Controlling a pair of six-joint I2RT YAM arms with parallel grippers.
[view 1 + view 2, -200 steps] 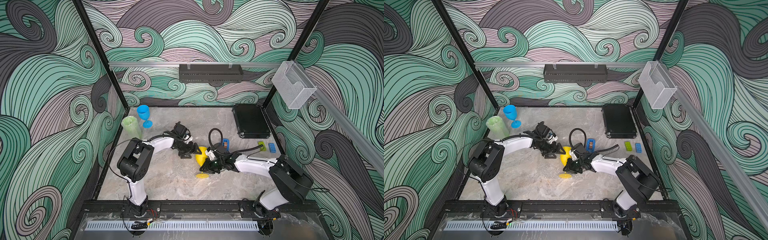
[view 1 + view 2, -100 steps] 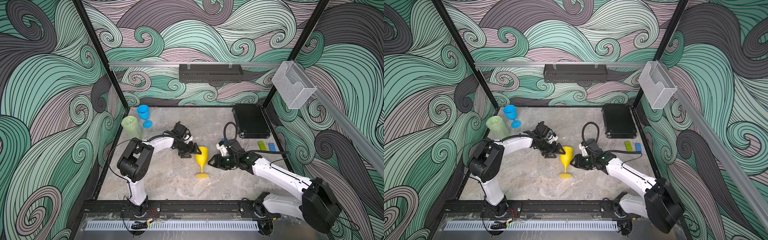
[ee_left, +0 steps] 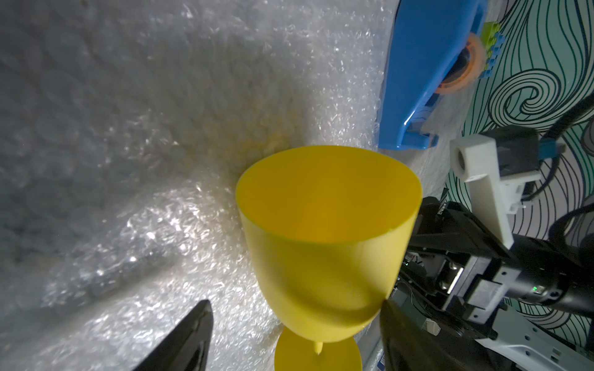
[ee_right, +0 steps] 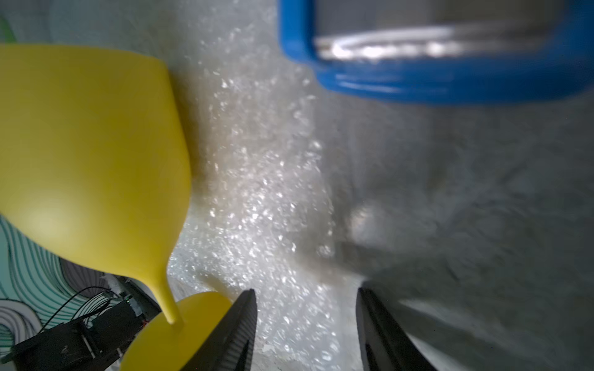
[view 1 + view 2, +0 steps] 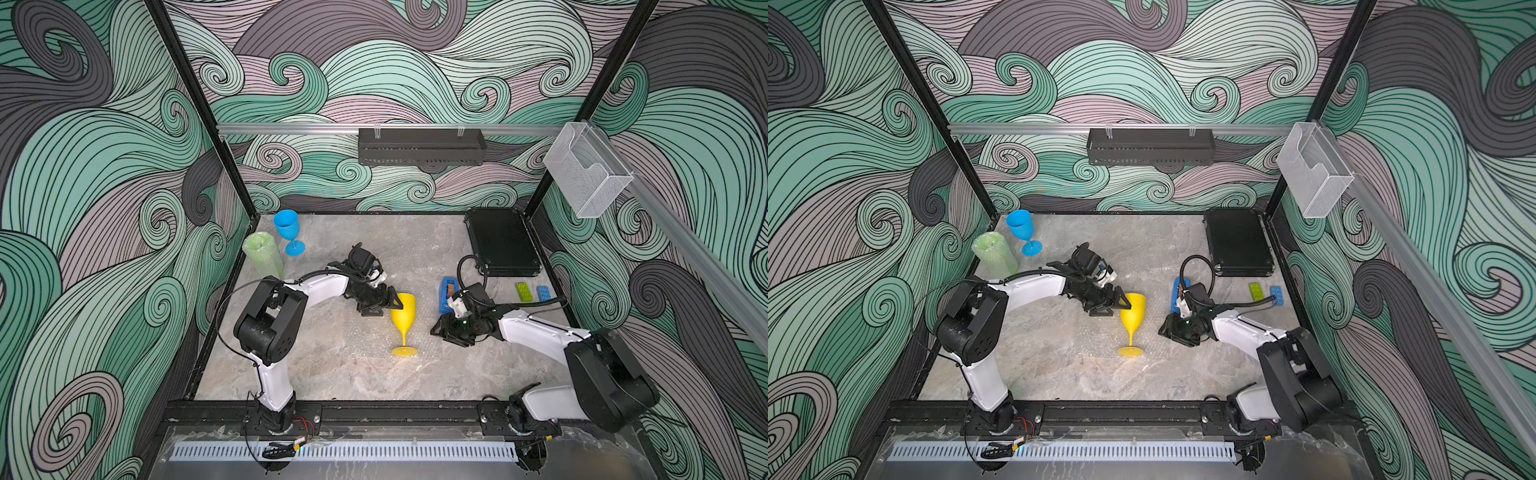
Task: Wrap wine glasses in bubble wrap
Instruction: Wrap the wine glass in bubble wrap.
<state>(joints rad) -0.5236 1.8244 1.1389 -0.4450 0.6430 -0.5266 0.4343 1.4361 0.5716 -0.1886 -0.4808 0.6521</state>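
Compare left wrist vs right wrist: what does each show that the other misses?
Left wrist only: the inside of the yellow goblet bowl, the orange tape roll, a green brick, the right arm, and the left gripper, open with a finger on either side of the bowl.
Right wrist only: the right gripper, open and empty over the bubble wrap.
Both: the goblet standing on that wrap, and the blue tape dispenser nearby.

A flat black case (image 5: 500,243) lies in the far right corner of the grey marbled bench (image 5: 332,386). In front of it lies a blue tape dispenser (image 5: 448,293), whose orange tape roll (image 3: 459,67) shows in the left wrist view. A green toy brick (image 5: 524,291) and a blue toy brick (image 5: 543,293) lie side by side near the right edge, just in front of the case. Above the far edge a black slotted rack (image 5: 420,146) hangs from a metal rail (image 5: 291,129), and a white wire-mesh holder (image 5: 586,174) hangs above the right edge.
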